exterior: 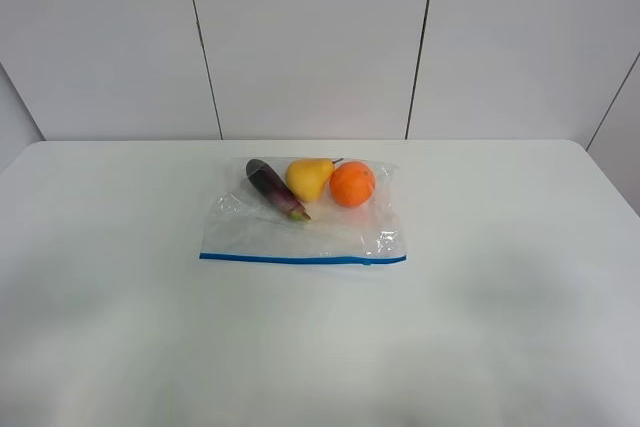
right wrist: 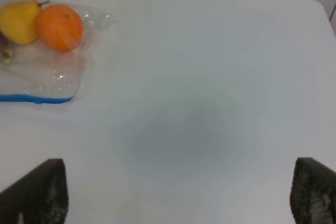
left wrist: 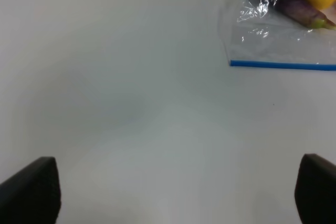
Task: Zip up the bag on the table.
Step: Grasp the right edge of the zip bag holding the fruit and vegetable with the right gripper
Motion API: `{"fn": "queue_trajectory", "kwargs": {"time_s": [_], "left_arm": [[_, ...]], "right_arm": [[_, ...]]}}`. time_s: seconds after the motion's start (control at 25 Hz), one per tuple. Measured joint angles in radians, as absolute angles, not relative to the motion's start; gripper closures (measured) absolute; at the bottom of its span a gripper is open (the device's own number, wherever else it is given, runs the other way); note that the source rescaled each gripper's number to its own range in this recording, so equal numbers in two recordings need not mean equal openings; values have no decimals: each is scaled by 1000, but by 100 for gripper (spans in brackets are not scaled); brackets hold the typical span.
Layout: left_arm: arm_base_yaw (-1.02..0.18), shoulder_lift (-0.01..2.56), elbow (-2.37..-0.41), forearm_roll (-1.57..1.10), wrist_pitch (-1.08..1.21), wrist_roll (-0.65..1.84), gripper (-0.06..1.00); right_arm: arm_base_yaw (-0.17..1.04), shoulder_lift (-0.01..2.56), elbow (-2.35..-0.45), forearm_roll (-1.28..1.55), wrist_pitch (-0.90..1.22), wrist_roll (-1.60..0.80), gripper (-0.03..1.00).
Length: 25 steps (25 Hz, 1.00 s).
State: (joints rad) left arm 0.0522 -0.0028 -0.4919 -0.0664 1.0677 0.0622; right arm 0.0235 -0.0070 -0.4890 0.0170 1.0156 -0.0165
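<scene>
The clear crinkly bag (exterior: 300, 232) lies flat on the middle of the white table (exterior: 480, 327). Its blue zip strip (exterior: 300, 259) runs along the near edge. Inside are a purple eggplant (exterior: 272, 187), a yellow pear (exterior: 308, 177) and an orange (exterior: 352, 184). Neither arm shows in the exterior high view. The left gripper (left wrist: 173, 190) is open over bare table, well apart from the bag's left corner (left wrist: 273, 40). The right gripper (right wrist: 176, 192) is open over bare table, well apart from the bag's right end (right wrist: 58, 72), where a small tab (right wrist: 38, 99) sits on the strip.
A white panelled wall (exterior: 310, 37) stands behind the table's far edge. The table's right far corner (right wrist: 315, 3) shows in the right wrist view. Bare tabletop lies on both sides of the bag and in front of it.
</scene>
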Motion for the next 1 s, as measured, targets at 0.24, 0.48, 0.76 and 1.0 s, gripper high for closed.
{"fn": "queue_trajectory", "kwargs": {"time_s": [0.24,0.48,0.76,1.0], "left_arm": [[52,-3,-492,-66,1068,62,-6],[52,-3,-492,-66,1068,62,-6],[52,-3,-492,-66,1068,62,-6],[52,-3,-492,-66,1068,62,-6]], "right_arm": [[23,-7,-489,17,1016,-17,5],[23,45,-519,17,1014,-17,5],[23,481,-709,81,990,-17,5],[23,938,-811,273,864,-81,5]]}}
